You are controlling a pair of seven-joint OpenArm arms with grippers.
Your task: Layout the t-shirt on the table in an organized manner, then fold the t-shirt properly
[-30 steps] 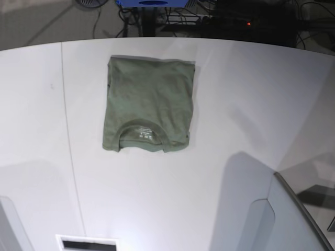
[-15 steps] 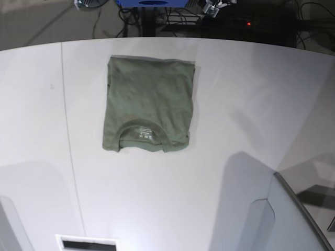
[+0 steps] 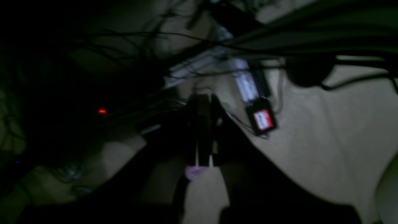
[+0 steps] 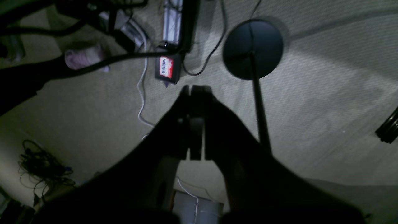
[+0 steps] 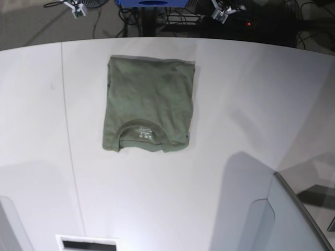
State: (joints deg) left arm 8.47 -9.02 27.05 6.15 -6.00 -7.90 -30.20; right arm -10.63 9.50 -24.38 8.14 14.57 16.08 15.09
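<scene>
Both grippers – left gripper (image 3: 203, 130), right gripper (image 4: 194, 121) – hang closed past the table (image 5: 251, 104) far edge; a straight descent would reach the floor, not the t-shirt (image 5: 149, 104).

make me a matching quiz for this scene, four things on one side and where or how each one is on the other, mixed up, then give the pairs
Things
1. t-shirt
2. left gripper
3. round black stand base
4. red light

Descriptions
A. glowing in the dark clutter beyond the far edge of the table
B. folded into a neat rectangle, collar toward the camera
C. lying on the carpet with a thin pole coming off it
D. shut, holding nothing, off the table

Pairs: 1-B, 2-D, 3-C, 4-A
</scene>
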